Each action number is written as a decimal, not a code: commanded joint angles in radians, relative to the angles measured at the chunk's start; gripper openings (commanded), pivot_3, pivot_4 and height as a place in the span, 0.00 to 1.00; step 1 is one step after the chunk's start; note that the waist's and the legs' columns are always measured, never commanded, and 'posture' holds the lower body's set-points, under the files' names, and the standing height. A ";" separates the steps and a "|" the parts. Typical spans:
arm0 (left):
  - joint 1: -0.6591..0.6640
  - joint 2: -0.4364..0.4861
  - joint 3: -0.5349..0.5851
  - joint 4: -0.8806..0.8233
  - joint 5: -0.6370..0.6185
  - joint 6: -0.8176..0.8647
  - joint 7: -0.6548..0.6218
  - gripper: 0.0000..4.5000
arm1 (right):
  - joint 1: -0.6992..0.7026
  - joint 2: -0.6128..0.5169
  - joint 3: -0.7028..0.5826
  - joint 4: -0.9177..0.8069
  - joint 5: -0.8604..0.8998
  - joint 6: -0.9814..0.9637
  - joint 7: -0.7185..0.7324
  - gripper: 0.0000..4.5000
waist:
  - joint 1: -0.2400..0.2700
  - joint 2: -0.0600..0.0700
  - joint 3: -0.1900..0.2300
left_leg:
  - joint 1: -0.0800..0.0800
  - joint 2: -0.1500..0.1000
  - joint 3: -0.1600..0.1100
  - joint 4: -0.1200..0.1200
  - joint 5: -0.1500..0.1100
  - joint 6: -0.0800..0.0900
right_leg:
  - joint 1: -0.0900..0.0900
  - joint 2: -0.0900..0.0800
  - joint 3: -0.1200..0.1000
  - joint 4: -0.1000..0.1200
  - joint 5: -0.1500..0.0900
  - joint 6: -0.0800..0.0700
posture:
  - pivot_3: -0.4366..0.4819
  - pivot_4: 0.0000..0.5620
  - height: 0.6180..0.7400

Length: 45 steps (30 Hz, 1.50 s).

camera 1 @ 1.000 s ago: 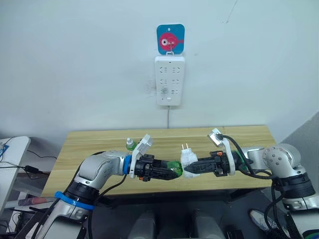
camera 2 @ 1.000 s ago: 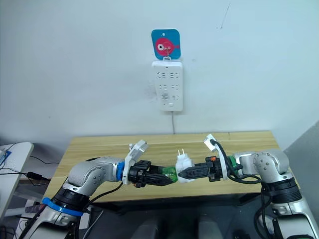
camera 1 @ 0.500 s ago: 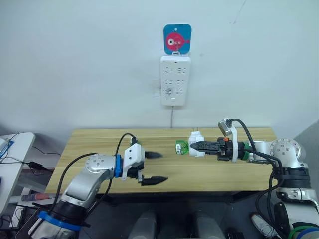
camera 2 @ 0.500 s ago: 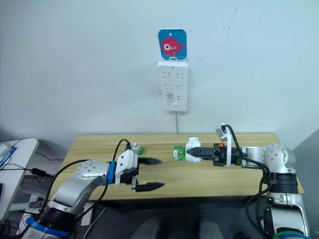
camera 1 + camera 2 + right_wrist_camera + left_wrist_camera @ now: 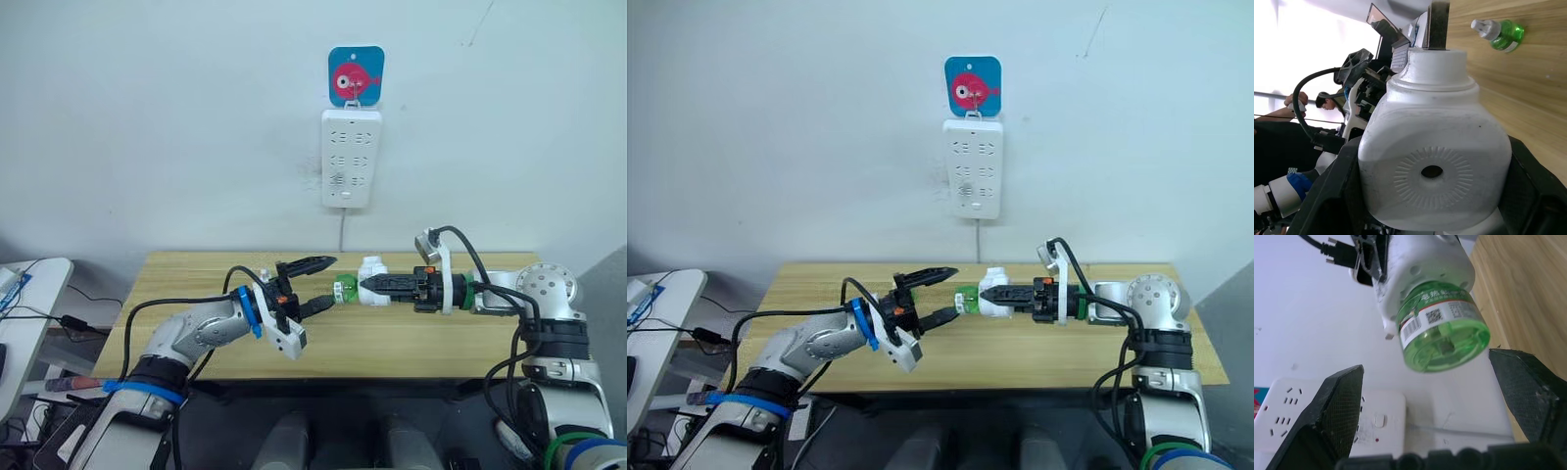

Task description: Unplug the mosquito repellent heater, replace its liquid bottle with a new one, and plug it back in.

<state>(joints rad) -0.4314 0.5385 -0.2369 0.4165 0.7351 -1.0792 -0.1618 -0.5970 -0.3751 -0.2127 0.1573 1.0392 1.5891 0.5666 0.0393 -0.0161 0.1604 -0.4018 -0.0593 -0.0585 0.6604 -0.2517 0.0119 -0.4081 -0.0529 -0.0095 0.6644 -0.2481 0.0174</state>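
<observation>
- The bench (image 5: 196,269) is a long wooden top against the wall; above it hangs the white power strip (image 5: 351,158), all its sockets free, so the heater is unplugged.
- The right gripper (image 5: 370,285) holds the heater (image 5: 371,295) in the air over the middle of the bench, fingers clenched on the white body, which lies sideways with its bottle end toward the other arm.
- The left gripper (image 5: 321,284) faces it with fingers (image 5: 1337,401) released and spread wide, one to each side of the bottle's base and not touching it.
- The green bottle (image 5: 1442,335) is seated in the heater's underside, its label and barcode turned to the left wrist camera.
- A second green bottle (image 5: 1498,33) with a white cap stands on the bench, behind the left gripper.
- The step in hand looks like the bottle swap, though I cannot tell whether the seated bottle is the old or the new one.
- The next move likely calls for the left fingers to close squarely on the bottle and twist, while the right arm keeps the heater steady.
</observation>
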 commanded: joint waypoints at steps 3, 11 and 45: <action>-0.048 -0.014 -0.046 0.034 0.055 -0.021 0.110 1.00 | -0.037 0.023 -0.046 -0.019 0.011 0.017 -0.014 0.67 | -0.002 0.000 0.000 | 0.000 0.000 0.000 0.001 0.000 0.000 | 0.000 0.000 0.000 0.001 0.000 0.000 | 0.52 0.19 1.00; -0.066 0.004 -0.086 0.032 0.059 -0.046 0.168 0.80 | -0.032 0.036 -0.070 -0.019 0.011 0.025 -0.034 0.67 | -0.014 0.000 0.000 | 0.000 0.000 0.000 0.001 0.000 0.000 | 0.000 0.000 0.000 0.001 0.000 0.001 | 0.51 0.19 1.00; -0.134 0.030 0.093 -0.171 -1.697 2.054 -0.951 0.81 | 0.047 -0.075 0.082 -0.107 -0.051 -0.105 0.097 0.67 | -0.063 0.000 0.000 | 0.002 0.002 -0.003 0.002 0.002 0.003 | 0.002 0.005 0.002 0.001 0.000 0.001 | 0.49 0.22 1.00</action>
<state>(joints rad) -0.5710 0.5615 -0.2059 0.2845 -0.9489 0.9612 -1.1292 -0.5394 -0.4569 -0.0728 0.0413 0.9867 1.4755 0.6969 -0.0235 -0.0164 0.1602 -0.4002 -0.0570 -0.0614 0.6628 -0.2499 0.0146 -0.4062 -0.0479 -0.0074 0.6653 -0.2484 0.0186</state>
